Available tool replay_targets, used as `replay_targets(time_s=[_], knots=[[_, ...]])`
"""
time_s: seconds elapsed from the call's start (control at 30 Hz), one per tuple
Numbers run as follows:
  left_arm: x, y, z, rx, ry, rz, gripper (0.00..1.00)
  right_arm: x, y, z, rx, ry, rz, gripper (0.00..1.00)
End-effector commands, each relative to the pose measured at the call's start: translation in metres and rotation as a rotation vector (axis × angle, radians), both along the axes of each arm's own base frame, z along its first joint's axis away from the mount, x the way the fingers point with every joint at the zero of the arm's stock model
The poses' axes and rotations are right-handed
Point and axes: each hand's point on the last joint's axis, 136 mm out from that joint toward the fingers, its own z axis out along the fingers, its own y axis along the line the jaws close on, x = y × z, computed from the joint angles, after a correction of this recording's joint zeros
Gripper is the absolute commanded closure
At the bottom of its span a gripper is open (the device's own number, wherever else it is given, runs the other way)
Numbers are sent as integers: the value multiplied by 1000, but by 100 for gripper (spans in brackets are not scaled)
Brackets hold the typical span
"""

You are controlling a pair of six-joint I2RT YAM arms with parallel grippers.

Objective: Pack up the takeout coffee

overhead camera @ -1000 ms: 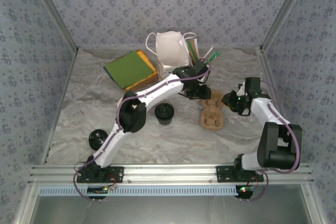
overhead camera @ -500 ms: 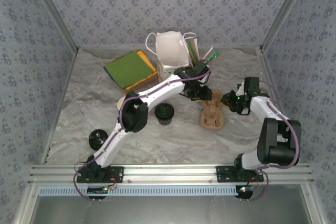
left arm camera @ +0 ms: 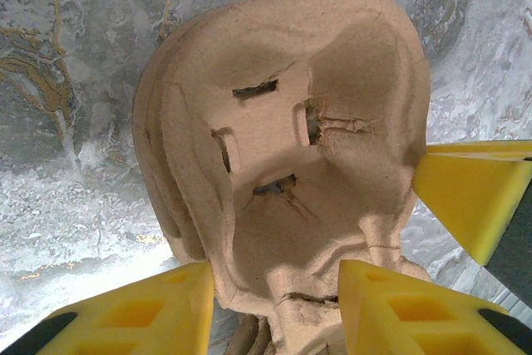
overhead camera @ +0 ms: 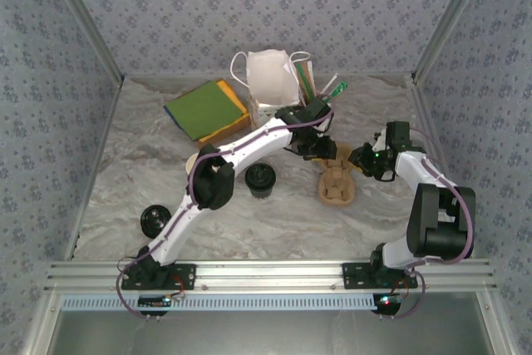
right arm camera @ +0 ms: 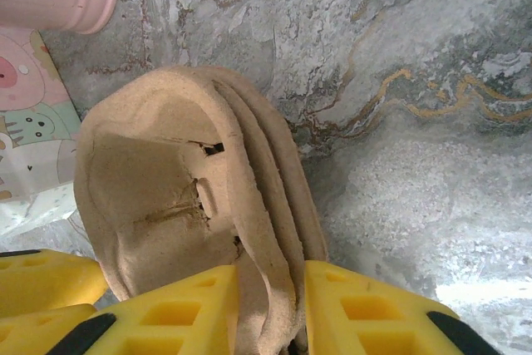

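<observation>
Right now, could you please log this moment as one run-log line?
left claw: part open at cup carrier end | right claw: shut on its rim | takeout coffee: lidded, on table, unpacked

Dark, black-lidded takeout coffee [overhead camera: 260, 179] stands upright on the table [overhead camera: 125, 172].

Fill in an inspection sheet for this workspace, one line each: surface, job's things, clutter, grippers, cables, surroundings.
Surface: marbled grey table, no spills seen.
Job's things: takeout coffee upright with its lid on, untouched, near the middle; pulp cup carriers to its right.
Clutter: loose black lid near the left; green and yellow pads, white bag and straw holder at the back.
Grippers: left gripper part open at the carriers and right gripper closed on them, from different sides.
Cables: purple cables run along both arms; no snag seen.
Surroundings: patterned walls; metal rail at the near edge.
</observation>
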Motion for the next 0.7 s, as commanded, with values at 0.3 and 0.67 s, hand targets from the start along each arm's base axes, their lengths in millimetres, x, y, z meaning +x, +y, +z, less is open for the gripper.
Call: replay_targets(time_s=[0.3,0.67], knots=[[-4,-9,1,-27,17,-19,57,4,7,14,-27,-30,30,67],[-8,-19,30,-139,0,-39,60,2,10,10,-25,-22,40,66]])
